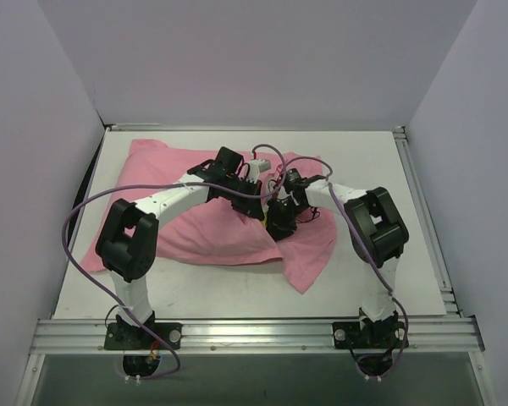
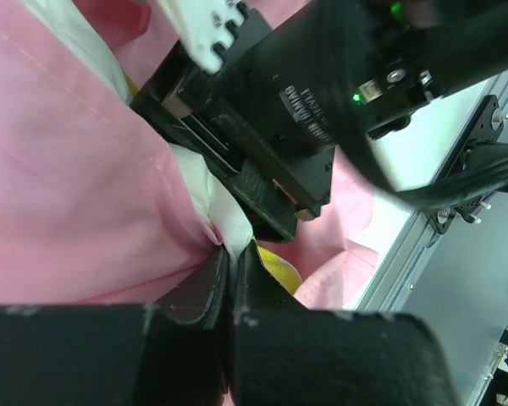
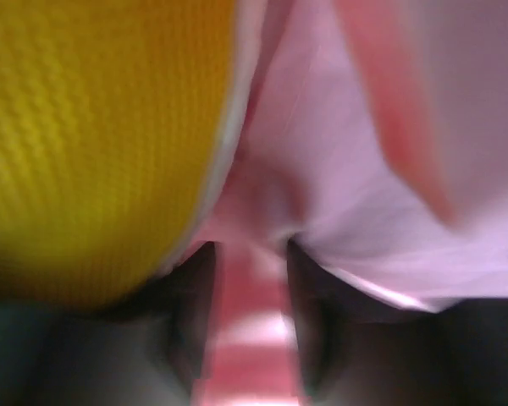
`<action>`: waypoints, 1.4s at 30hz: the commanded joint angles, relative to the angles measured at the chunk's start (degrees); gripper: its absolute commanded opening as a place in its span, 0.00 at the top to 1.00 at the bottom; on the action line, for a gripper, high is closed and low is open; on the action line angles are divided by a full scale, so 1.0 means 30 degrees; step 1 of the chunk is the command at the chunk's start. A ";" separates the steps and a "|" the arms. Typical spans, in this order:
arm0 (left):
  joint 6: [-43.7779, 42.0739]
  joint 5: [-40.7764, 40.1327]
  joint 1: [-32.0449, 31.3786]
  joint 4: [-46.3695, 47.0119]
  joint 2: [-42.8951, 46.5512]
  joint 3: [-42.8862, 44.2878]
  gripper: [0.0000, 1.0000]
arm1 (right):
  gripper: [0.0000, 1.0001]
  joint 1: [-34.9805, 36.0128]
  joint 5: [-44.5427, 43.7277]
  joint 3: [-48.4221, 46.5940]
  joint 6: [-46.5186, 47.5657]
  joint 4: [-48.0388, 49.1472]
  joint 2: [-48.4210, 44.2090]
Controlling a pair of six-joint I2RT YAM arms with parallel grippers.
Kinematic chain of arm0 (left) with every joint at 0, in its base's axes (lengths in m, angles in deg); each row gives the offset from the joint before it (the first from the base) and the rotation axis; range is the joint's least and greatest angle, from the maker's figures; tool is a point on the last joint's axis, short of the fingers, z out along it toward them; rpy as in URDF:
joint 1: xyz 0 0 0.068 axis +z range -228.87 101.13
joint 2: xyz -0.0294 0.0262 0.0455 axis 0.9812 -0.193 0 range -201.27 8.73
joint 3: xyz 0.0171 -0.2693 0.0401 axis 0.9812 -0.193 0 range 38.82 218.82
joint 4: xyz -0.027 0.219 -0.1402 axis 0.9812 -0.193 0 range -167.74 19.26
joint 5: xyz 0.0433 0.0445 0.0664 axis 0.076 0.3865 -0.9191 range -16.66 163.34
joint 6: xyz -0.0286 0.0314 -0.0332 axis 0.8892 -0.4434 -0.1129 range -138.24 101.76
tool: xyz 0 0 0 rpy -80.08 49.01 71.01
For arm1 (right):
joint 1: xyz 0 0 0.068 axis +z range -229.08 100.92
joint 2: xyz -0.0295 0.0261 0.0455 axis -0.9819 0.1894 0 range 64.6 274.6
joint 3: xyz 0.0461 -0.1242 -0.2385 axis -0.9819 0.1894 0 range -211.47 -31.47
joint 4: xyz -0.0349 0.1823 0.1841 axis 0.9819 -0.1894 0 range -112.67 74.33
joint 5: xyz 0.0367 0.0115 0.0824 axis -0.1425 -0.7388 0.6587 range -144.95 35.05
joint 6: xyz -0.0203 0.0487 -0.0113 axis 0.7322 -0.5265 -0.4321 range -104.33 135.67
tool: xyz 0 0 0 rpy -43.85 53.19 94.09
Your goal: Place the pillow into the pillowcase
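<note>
Top: pillowcase (image 1: 195, 233) lay spread on table (image 1: 203, 292).
Left wrist: left gripper (image 2: 229, 262) jaws pressed together, pinching pillowcase and white pillow (image 2: 224, 216).
Right wrist: right gripper (image 3: 250, 254) jaws part-spread, pink cloth between; yellow pillow trim at 10 o'clock.

A white table (image 1: 364, 161) is seen, on which a wrinkled pink pillowcase (image 1: 195, 233) is spread, from the left side past the middle.
</note>
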 commanded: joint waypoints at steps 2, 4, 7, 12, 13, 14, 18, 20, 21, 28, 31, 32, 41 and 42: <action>0.0476 0.0273 0.0039 0.1956 0.0994 -0.0006 1.00 | 0.78 0.0734 -0.4978 -0.0094 0.2369 -0.3423 0.1933; 0.0329 0.0096 0.0127 0.1750 0.1081 -0.0093 1.00 | 1.00 0.0121 -0.5365 0.0491 0.3278 -0.3806 0.1466; 0.0007 -0.0080 0.0245 0.1661 0.1374 -0.0590 1.00 | 1.00 -0.1572 -0.4785 0.1019 0.4304 -0.4481 0.0355; -0.0871 -0.0811 0.0245 0.1720 0.1463 -0.1703 1.00 | 1.00 -0.3658 -0.2263 0.1462 0.5798 -0.4628 -0.3506; -0.1018 -0.1132 0.0245 0.1720 0.1405 -0.1995 1.00 | 1.00 -0.3922 -0.1188 0.1345 0.6206 -0.4600 -0.3951; -0.1309 -0.1251 0.0216 0.1720 0.1230 -0.2085 1.00 | 1.00 -0.4389 -0.0800 0.1228 0.6239 -0.4686 -0.4710; -0.1780 -0.1837 0.0070 0.1691 0.0644 -0.2145 1.00 | 1.00 -0.5038 0.1133 0.0700 0.6327 -0.4717 -0.5830; -0.1927 -0.1721 -0.0048 0.1632 0.0293 -0.1941 1.00 | 1.00 -0.5009 0.2220 0.0524 0.6009 -0.4745 -0.5598; -0.1927 -0.1634 -0.0048 0.1661 0.0233 -0.1881 1.00 | 1.00 -0.4835 0.2366 0.0524 0.5686 -0.4688 -0.5451; -0.1430 -0.0316 -0.0019 0.2012 0.0144 -0.1559 1.00 | 0.58 -0.2204 0.0468 0.0964 0.3164 -0.2491 -0.3315; -0.1196 -0.0081 -0.0019 0.2071 0.0174 -0.1587 1.00 | 0.53 -0.1350 -0.0444 0.0321 0.2609 -0.1876 -0.2026; -0.1166 -0.0052 -0.0019 0.2100 0.0232 -0.1704 1.00 | 0.52 -0.0970 -0.0648 -0.0233 0.2346 -0.1672 -0.1384; -0.1049 -0.0401 0.0069 0.2188 0.0203 -0.1822 1.00 | 0.86 -0.0408 -0.0070 -0.1881 0.1728 -0.1698 0.1699; -0.1048 -0.0432 0.0098 0.2188 0.0203 -0.1909 1.00 | 0.95 -0.0583 0.0197 -0.1676 0.1844 -0.1699 0.1350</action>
